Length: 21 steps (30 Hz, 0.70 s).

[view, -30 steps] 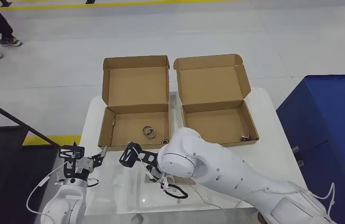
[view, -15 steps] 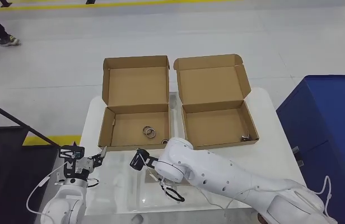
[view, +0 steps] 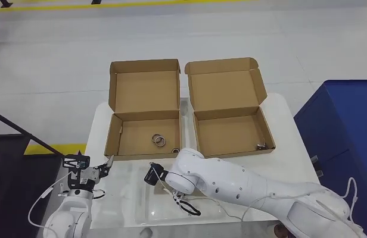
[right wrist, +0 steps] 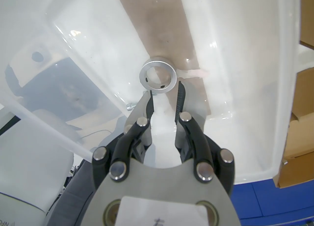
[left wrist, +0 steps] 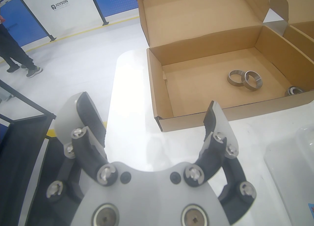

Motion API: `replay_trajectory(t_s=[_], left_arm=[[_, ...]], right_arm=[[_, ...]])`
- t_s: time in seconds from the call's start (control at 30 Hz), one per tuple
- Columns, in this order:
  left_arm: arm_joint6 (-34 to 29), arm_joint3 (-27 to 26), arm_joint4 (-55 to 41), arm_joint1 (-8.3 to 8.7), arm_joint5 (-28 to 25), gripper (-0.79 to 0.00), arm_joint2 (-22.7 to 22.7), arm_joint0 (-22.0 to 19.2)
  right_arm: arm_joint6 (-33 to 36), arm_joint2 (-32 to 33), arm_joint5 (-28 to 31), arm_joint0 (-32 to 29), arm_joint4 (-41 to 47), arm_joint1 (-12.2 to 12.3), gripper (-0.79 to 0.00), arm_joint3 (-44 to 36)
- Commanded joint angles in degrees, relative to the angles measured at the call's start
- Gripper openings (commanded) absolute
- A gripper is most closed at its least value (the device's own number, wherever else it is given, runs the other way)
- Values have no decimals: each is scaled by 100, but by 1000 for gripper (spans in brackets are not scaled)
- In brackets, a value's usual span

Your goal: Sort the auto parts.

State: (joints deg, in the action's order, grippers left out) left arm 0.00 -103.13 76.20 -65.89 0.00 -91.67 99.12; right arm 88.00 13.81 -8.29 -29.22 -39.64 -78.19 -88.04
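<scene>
— Where is the metal ring (right wrist: 158,75) sitting?

— It is lying flat in the clear tray (right wrist: 245,89) with its hole facing up. Part of it is resting over a brown strip (right wrist: 157,16) that is showing through the tray floor.

— And the right claw (right wrist: 164,88)?

— It is hanging right at the ring, its fingers standing a little apart with nothing between them. One fingertip is looking very close to the ring's side, but I cannot tell whether it is touching. A small bolt (right wrist: 130,106) is peeking out beside the other finger (half of it is being hidden).

— The left claw (left wrist: 148,99)?

— It is hovering by the table (left wrist: 130,102) near its front left corner, well apart from the tray, spread wide and carrying nothing.

— What is lying in the boxes?

— In the left box (left wrist: 157,84), two rings (left wrist: 245,80) are leaning against each other. A darker part (left wrist: 294,89) is sitting in the corner, its lower half being cut off by the front wall. In the right box (view: 228,89), a small part (view: 262,145) is resting near the front right corner, too small to make out.
</scene>
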Motion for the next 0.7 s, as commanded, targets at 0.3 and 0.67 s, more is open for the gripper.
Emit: replay_trajectory(t_s=[0.3, 0.67], left_arm=[[0, 0, 0, 0, 0, 0, 0, 0], [0, 0, 0, 0, 0, 0, 0, 0]], right_arm=[[-28, -43, 152, 5, -15, -195, -529, 465], [0, -162, 349, 19, -59, -484, -523, 952]])
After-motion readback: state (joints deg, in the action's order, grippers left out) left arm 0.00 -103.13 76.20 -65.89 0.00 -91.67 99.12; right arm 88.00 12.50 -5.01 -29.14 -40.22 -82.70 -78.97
